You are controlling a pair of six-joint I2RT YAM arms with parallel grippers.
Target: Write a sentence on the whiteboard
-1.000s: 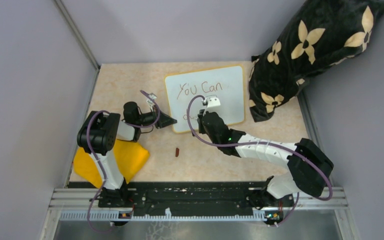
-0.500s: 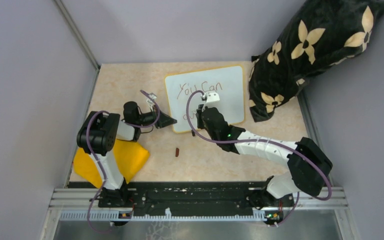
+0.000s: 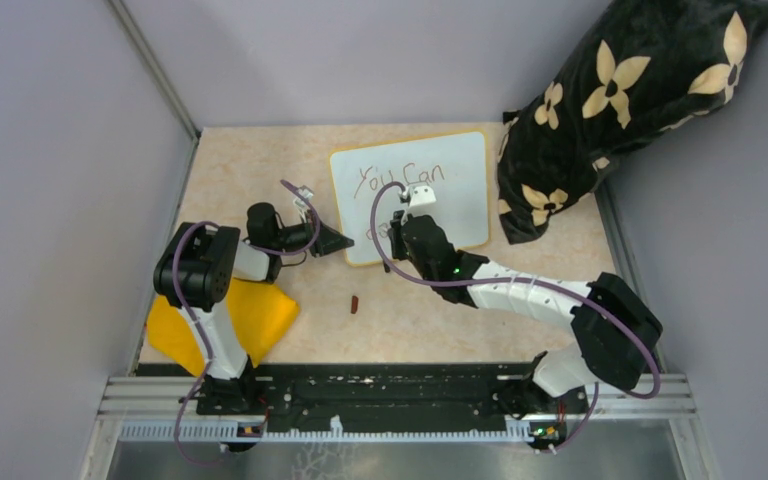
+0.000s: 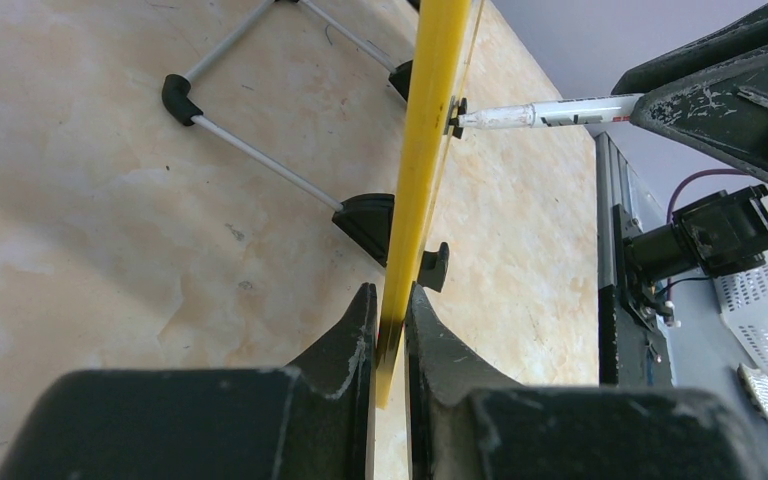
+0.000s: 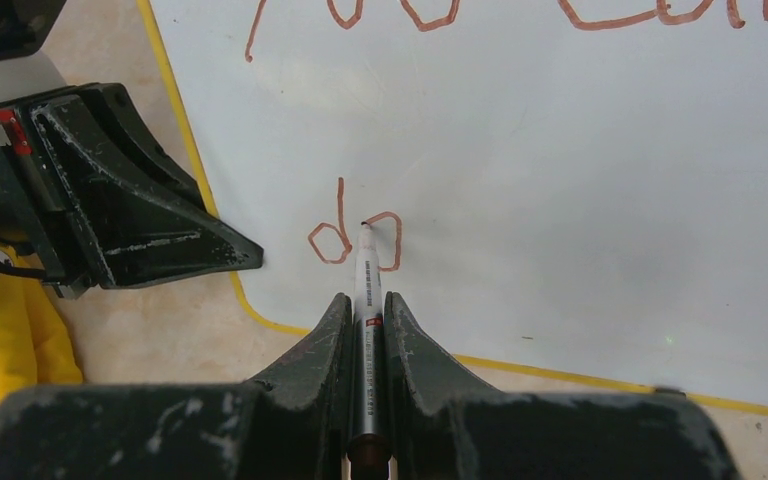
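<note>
Whiteboard (image 3: 460, 200) stands upper centre on the table (image 3: 250, 170), its sentence (image 3: 398, 178) reading "You can do".
Left pincer (image 4: 390, 325) clamps the yellow left edge; right pincer (image 5: 365, 310) grips a marker (image 5: 365, 280), tip touching "do"; pillow (image 3: 610, 110) near the right edge.

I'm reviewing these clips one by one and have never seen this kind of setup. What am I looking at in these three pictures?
Two robot arms, bolted at the near edge of the table, each end in a two-finger gripper. The overhead view looks down from behind them. The other two come from wrist cameras looking along each arm's own fingers. The left gripper is shut on the yellow edge of the whiteboard, steadying it. The right gripper is shut on a marker, tip at the board. The sentence so far reads "You Can do". On the table also lie a yellow cloth and a small dark piece; a flowered black cushion stands at the far right.
</note>
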